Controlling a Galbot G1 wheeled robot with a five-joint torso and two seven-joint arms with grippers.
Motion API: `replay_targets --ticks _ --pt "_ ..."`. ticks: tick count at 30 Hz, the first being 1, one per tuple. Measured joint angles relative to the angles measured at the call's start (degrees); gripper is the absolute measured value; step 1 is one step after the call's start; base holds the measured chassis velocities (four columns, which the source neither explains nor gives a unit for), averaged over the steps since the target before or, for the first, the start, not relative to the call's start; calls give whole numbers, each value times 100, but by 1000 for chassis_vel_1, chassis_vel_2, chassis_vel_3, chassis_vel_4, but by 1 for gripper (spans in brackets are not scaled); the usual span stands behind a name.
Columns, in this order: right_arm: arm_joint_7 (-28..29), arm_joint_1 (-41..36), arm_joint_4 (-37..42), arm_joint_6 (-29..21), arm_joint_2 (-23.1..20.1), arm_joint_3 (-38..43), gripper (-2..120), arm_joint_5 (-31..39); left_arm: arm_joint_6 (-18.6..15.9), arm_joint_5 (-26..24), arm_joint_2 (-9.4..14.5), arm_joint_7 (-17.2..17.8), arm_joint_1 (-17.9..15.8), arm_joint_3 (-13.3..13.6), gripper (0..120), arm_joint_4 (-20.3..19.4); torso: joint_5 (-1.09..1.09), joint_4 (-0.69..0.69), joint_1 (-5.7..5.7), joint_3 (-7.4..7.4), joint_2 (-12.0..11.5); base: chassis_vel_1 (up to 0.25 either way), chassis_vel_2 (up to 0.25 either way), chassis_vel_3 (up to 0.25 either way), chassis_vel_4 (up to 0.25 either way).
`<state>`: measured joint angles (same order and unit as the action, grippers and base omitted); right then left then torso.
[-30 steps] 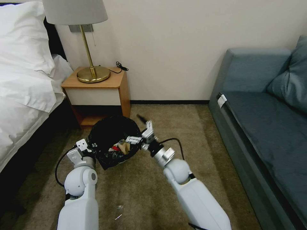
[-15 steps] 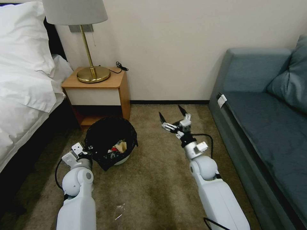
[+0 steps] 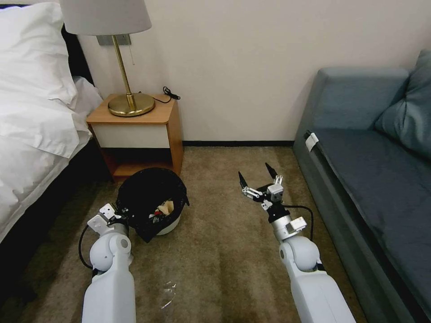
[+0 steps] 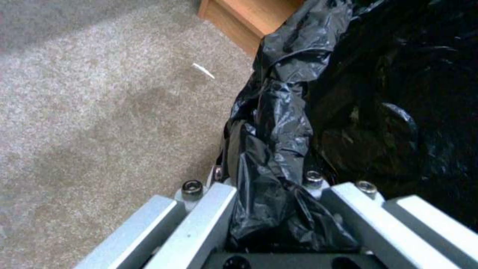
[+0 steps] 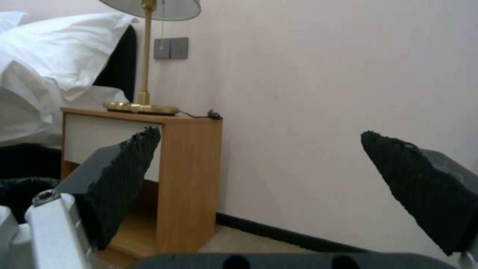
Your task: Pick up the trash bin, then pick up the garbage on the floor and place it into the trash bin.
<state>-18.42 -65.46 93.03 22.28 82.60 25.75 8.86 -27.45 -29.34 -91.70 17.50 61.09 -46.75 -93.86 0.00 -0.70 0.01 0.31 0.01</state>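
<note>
The trash bin, a small round white bin with a black bag liner draped over its rim, sits tilted just in front of the wooden nightstand, its mouth turned toward the camera; inside it lie pieces of garbage, among them a tan paper wad and something red and white, the rest too dark to tell apart; the left gripper is at the bin's rim on the side away from the sofa, and in the left wrist view its fingers are closed on a fold of the black liner at the bin's edge, the carpet beside it; a scrap of clear plastic lies on the carpet, farther from the nightstand than the bin, close to the left arm; a tiny white fleck lies on the carpet near the nightstand's foot. The right gripper hangs above bare carpet between the bin and the blue-grey sofa, well apart from the bin, its black fingertips spread wide and holding nothing; on the nightstand stands a brass lamp with a black cord behind it; a bed with white linen lies beside the nightstand.
</note>
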Motion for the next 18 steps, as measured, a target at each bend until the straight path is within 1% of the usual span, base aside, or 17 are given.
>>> replay_targets --ticks 5,7,8,9,10,12,13,15,16,17,18 --pt "-40 -85 8 37 -8 60 100 -6 67 -21 20 -6 -61 -21 2 101 0 0 0 0 0 0 0 0 0" --pt "-70 -137 6 67 -5 81 100 -14 93 -65 56 -24 -97 -32 9 135 0 0 0 0 0 0 0 0 0" --pt "-70 -137 6 67 -5 81 100 -14 93 -65 56 -24 -97 -32 9 135 0 0 0 0 0 0 0 0 0" --pt "-84 -155 -3 77 1 81 100 -21 97 -75 68 -31 -104 -40 16 136 1 0 0 0 0 0 0 0 0" --pt "-84 -155 -3 77 1 81 100 -21 97 -75 68 -31 -104 -40 16 136 1 0 0 0 0 0 0 0 0" --pt "-120 -179 -25 88 13 71 100 -36 97 -86 78 -34 -104 -52 26 136 0 0 0 1 0 0 0 0 0" --pt "-120 -179 -25 88 13 71 100 -36 97 -86 78 -34 -104 -52 26 136 0 0 0 1 0 0 0 0 0" --pt "-132 -179 -32 90 20 62 100 -42 98 -91 87 -35 -95 -54 34 129 1 0 0 1 0 0 0 0 0" --pt "-132 -179 -32 90 20 62 100 -42 98 -91 87 -35 -95 -54 34 129 1 0 0 1 0 0 0 0 0" --pt "-133 -180 -33 90 22 58 100 -43 99 -94 88 -35 -91 -55 37 126 1 0 0 1 0 0 0 0 0" --pt "-141 -173 -35 90 26 38 100 -46 98 -104 92 -39 -77 -57 47 113 0 0 0 1 0 0 0 0 0"
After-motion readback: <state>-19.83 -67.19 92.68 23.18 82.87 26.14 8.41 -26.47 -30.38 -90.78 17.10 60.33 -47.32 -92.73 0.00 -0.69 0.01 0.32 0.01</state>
